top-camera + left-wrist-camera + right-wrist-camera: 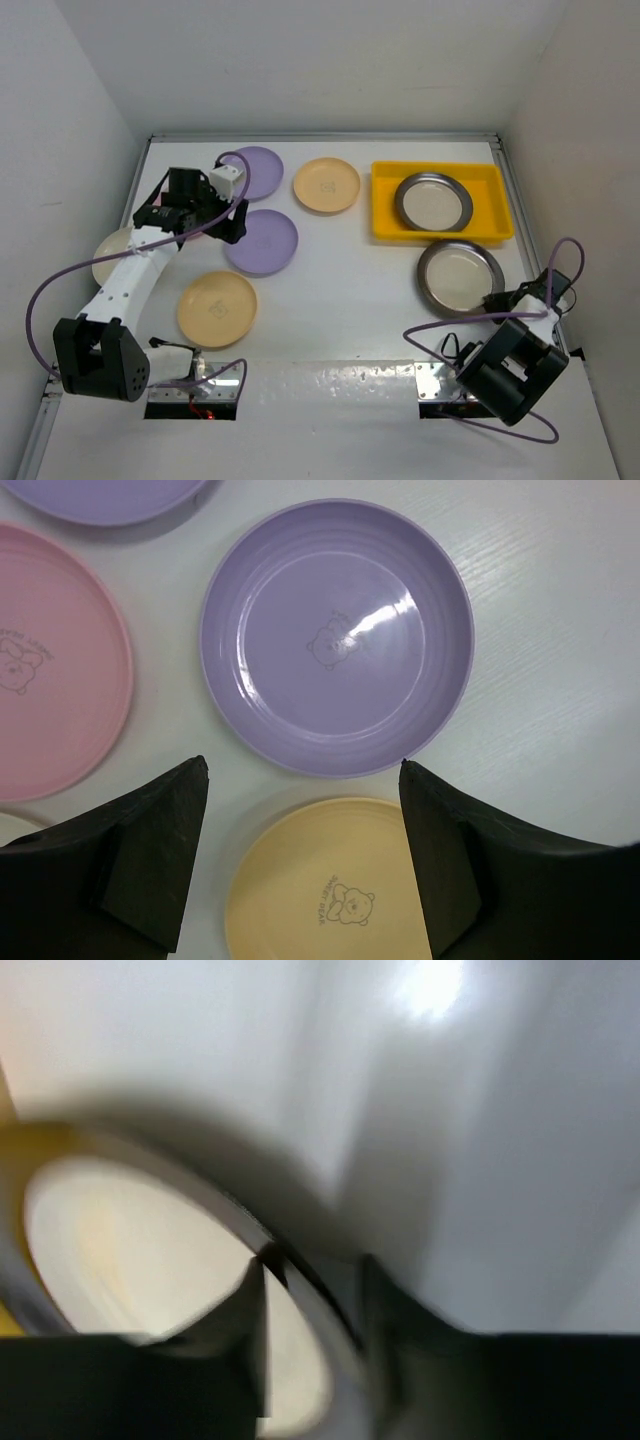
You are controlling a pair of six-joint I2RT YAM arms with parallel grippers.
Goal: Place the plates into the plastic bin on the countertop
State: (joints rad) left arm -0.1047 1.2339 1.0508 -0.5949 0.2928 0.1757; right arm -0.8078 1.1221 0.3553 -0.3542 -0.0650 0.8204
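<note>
Cream plate (103,258): 9 o'clock on the countertop (350,290), by the left wall.
Left gripper (303,768): wide open, holding nothing, over a purple plate's (337,638) edge; pink plate (50,665) at its 10 o'clock, orange plate (320,890) at 6.
Open room: bare white strip in the middle.
Plastic bin (383,215): 2 o'clock, one silver plate (432,200) inside.
Second silver plate (460,275): at the bin's 6 o'clock, just beside its wall.
Right gripper (312,1265): fingers on each side of that plate's rim, closing to pinch it.

bright yellow plastic bin (383,200), purple plate (337,640) with bear print, pink plate (50,660)
</note>
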